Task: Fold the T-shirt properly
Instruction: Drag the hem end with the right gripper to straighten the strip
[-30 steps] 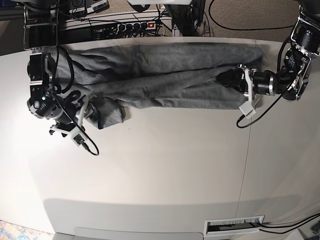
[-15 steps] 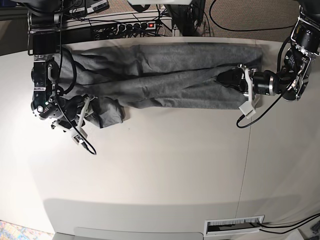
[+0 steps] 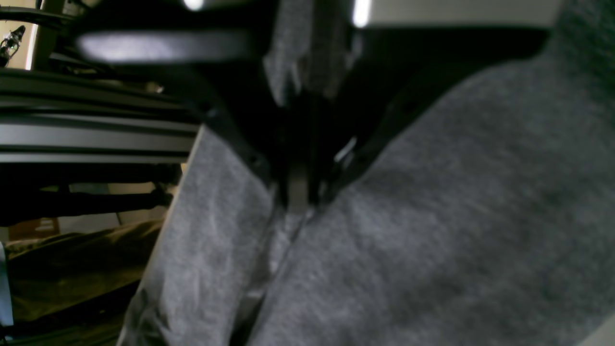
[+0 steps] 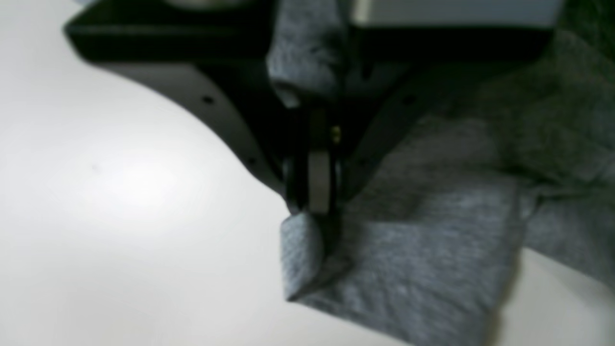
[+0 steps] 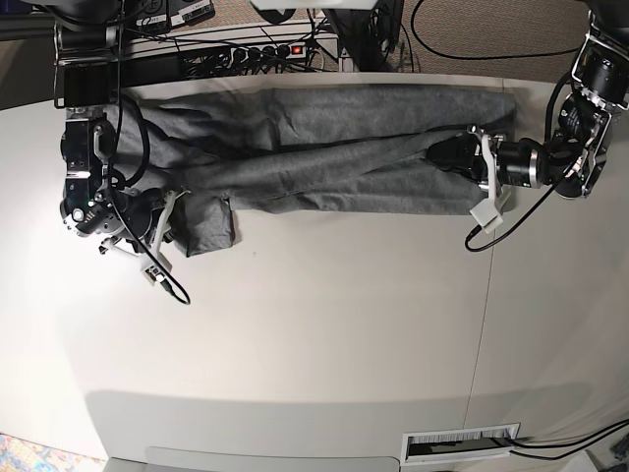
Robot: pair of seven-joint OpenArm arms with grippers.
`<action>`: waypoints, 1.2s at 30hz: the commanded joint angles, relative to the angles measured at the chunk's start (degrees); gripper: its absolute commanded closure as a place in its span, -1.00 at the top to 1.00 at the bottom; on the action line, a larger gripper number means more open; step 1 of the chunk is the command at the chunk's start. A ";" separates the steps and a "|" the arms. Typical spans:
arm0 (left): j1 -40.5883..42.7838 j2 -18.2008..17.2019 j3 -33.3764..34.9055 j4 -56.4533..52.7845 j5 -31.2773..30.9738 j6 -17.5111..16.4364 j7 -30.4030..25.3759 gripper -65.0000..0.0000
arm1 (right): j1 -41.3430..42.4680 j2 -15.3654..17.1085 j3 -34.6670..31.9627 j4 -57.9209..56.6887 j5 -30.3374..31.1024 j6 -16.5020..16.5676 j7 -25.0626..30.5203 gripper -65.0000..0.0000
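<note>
The heather-grey T-shirt [image 5: 334, 147] lies stretched lengthways along the far edge of the white table [image 5: 324, 324], with a fold ridge running across it. My left gripper [image 5: 435, 152], on the base view's right, is shut on a pinch of the shirt; the left wrist view shows its closed fingers [image 3: 298, 187] on grey cloth [image 3: 456, 216]. My right gripper [image 5: 169, 211], on the base view's left, is shut on the shirt's bunched corner [image 5: 208, 226]; the right wrist view shows its fingertips [image 4: 312, 192] clamping a folded edge [image 4: 408, 269] over the table.
A power strip [image 5: 256, 51] and cables lie behind the table's far edge. A white camera mount is fixed to the left arm. A vent grille [image 5: 460, 444] sits at the near right. The table's front half is bare white surface.
My right gripper has moved down slightly and closed on the bunched corner. The left arm has not moved.
</note>
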 commanded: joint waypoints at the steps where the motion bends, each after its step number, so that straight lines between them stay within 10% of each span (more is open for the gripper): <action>1: 0.07 -0.83 0.15 -0.15 4.15 0.95 3.06 -0.92 | 1.51 0.92 0.50 2.67 1.09 -0.26 -0.26 -1.00; 15: 0.07 -0.81 0.15 -0.15 4.15 0.95 2.54 -0.92 | -9.09 2.14 2.99 21.86 13.86 -0.24 -13.92 -1.00; 27: 0.07 -0.81 0.15 -0.15 4.15 0.95 1.95 -0.92 | -28.65 2.14 23.89 36.59 20.37 -0.17 -13.55 -1.00; 36: 0.07 -0.81 0.15 -0.15 4.15 0.95 1.62 -0.92 | -30.23 2.14 25.24 36.44 8.44 -0.04 -4.22 -1.00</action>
